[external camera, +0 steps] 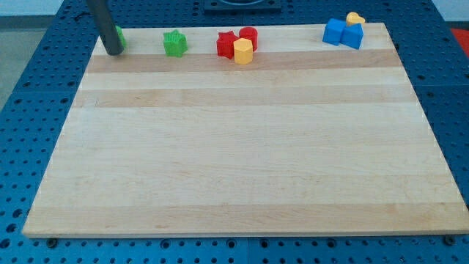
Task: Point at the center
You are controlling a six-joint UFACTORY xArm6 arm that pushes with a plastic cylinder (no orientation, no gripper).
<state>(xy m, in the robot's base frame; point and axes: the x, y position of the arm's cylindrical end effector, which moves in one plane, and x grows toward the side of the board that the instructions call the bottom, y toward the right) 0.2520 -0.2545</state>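
My tip point(114, 53) rests on the wooden board point(242, 147) at the view's top left corner. A green block point(119, 37) sits right behind it, mostly hidden by the rod. A green star block point(174, 43) lies to the tip's right. Further right a red star block point(226, 45), a red cylinder point(248, 34) and a yellow hexagonal block are bunched together. At the view's top right stand two blue blocks point(343, 33) with a small yellow block point(355, 17) behind them. All blocks lie along the board's top edge.
The board rests on a blue perforated table point(29, 95) that shows on every side.
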